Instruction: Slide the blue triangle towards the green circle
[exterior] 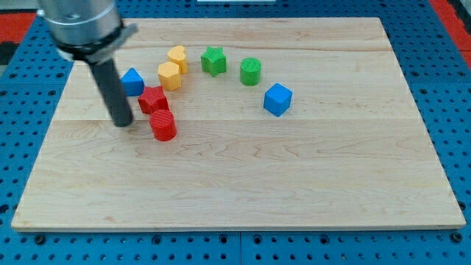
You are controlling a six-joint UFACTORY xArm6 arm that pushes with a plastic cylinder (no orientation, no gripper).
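Observation:
The blue triangle (pixel 132 82) lies near the board's upper left, partly hidden behind my dark rod. My tip (pixel 123 124) rests on the board just below and left of it, and left of the red blocks. The green circle (pixel 250 71) stands to the right, past the two yellow blocks and the green star (pixel 213 60).
A red star-like block (pixel 154 99) and a red cylinder (pixel 163 126) sit right of my tip. Two yellow blocks (pixel 173 68) lie between the blue triangle and the green star. A blue cube (pixel 277 99) lies lower right of the green circle. The wooden board (pixel 294 177) rests on a blue pegboard.

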